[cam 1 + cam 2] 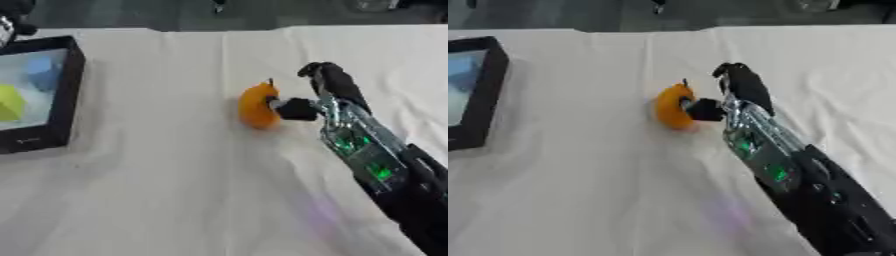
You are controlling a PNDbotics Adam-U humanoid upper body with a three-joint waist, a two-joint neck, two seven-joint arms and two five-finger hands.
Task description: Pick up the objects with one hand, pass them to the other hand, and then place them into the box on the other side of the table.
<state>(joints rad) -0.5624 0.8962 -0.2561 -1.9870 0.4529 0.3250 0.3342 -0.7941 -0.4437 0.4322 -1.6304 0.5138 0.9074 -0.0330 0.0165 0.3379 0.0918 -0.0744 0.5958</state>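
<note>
An orange rounded fruit-like object with a small dark stem lies on the white cloth near the table's middle. My right hand comes in from the lower right. Its thumb touches the object's right side, while the fingers are curled short of it at its upper right and do not wrap it. The black box stands at the left edge, holding a blue piece and a yellow-green piece. A dark and silver part of my left hand shows at the upper left corner, mostly cut off.
The white cloth covers the table, with creases at the right. The table's far edge runs along the top, with dark floor beyond it.
</note>
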